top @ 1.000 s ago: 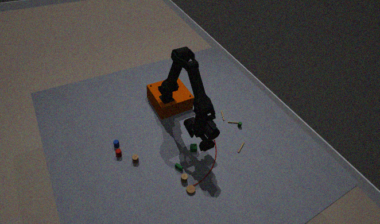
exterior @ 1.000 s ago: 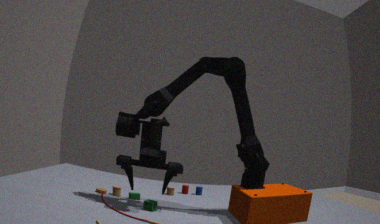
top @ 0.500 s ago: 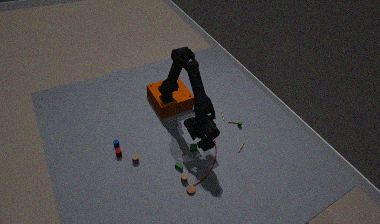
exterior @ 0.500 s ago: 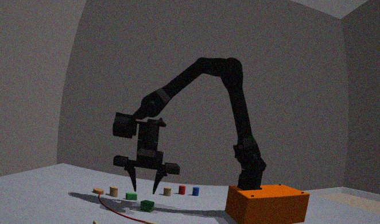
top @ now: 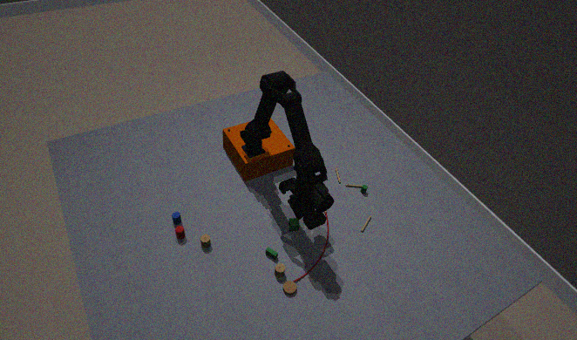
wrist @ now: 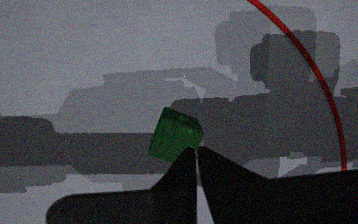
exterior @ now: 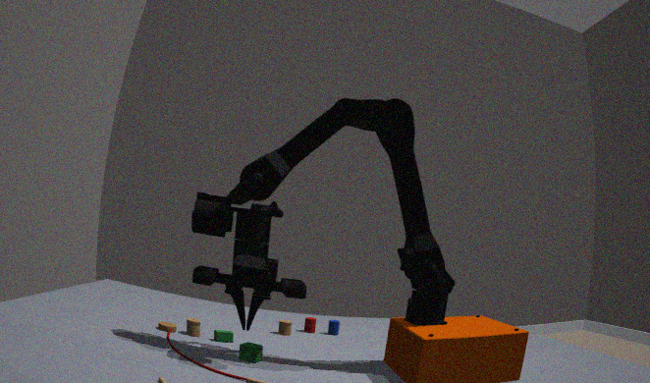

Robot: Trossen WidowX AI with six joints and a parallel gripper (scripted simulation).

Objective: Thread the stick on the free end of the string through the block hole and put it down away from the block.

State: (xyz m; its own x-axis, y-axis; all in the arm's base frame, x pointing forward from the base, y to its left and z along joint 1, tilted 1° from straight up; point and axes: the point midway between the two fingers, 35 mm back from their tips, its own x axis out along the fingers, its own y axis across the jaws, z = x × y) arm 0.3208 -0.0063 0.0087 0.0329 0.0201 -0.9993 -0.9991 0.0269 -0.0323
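Note:
The green block [top: 294,224] [exterior: 250,352] [wrist: 172,135] sits on the grey mat; I cannot see its hole. The red string [top: 320,254] [exterior: 196,359] [wrist: 320,80] curves from the round wooden button [top: 289,287] [exterior: 167,326] towards my gripper. The string's far end runs under the gripper body, and only a bit of its stick [exterior: 255,380] shows, at the bottom edge of the exterior view. My gripper [top: 312,224] [exterior: 245,327] [wrist: 195,154] points down just beside the block. Its fingertips are together and nothing shows between them.
Loose sticks [top: 337,175] [top: 366,224] and a stick with a green head [top: 355,186] lie to the right. Small tan [top: 280,268], green [top: 271,252], tan [top: 205,240], red [top: 179,231] and blue [top: 176,217] pieces stand to the left. The orange arm base [top: 261,153] is behind.

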